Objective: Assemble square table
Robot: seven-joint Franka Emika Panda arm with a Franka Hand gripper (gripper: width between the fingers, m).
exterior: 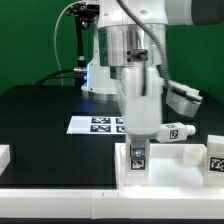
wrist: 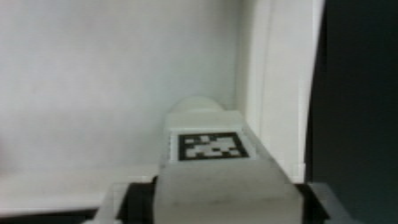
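**At lower centre of the exterior view: leg gripped beside the top's rim**

The gripper (exterior: 137, 145) is closed narrowly on a white leg (exterior: 137, 157). The leg stands upright with its tag facing the camera, at the end of the square top (exterior: 185, 172) toward the exterior view's left. The wrist view shows the leg between the fingers (wrist: 125, 203), close beside the raised rim (wrist: 267, 70). If the leg is tilted or off its seat, pressing or twisting it would likely jam it. That could also drag the unheld top across the tabletop (exterior: 40, 115).
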